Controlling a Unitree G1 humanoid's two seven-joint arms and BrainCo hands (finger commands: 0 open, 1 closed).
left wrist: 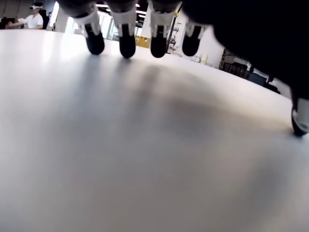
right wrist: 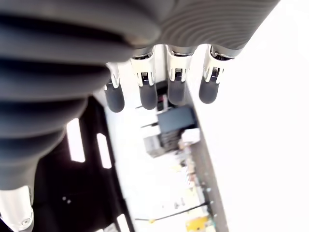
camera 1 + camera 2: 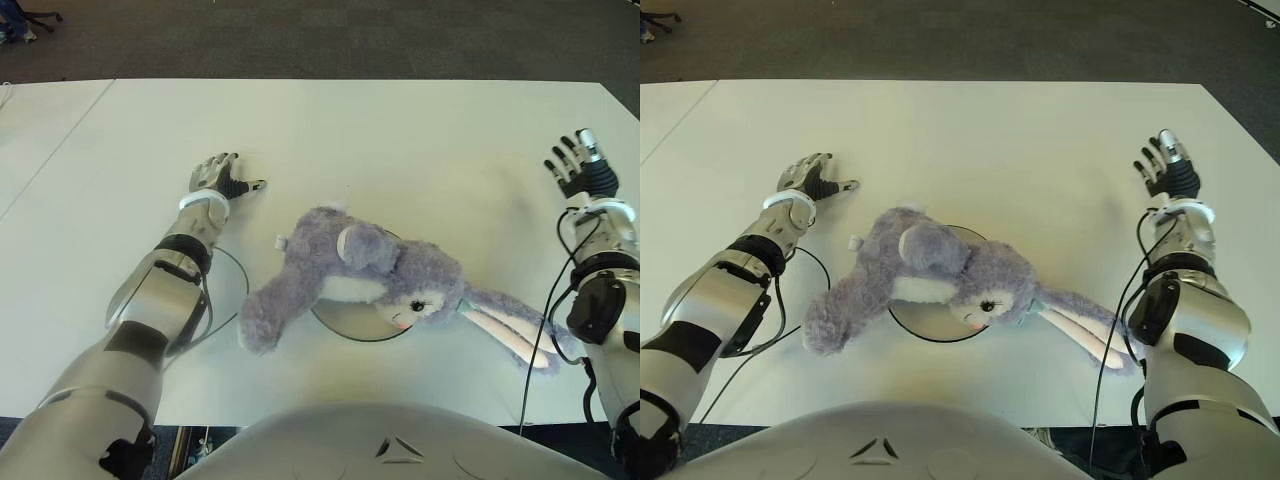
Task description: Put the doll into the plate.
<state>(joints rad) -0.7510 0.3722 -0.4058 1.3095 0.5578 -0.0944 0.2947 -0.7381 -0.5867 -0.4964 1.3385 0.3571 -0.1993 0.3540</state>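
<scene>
Purple rabbit doll [image 3: 375, 275] sprawled across plate [image 3: 352, 327] at table [image 3: 400, 140] centre, ears trailing toward 4 o'clock. Left hand [image 3: 218, 178] at 10 o'clock from it, right hand [image 3: 580, 165] at 2 o'clock, both apart, fingers spread, grasping nothing

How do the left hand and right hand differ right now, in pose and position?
The left hand shows low over the white table, left of the doll, fingers pointing away over the surface. The right hand is near the table's right edge, fingers angled upward, farther from the doll. Both are open, holding nothing; the doll lies across the plate.
</scene>
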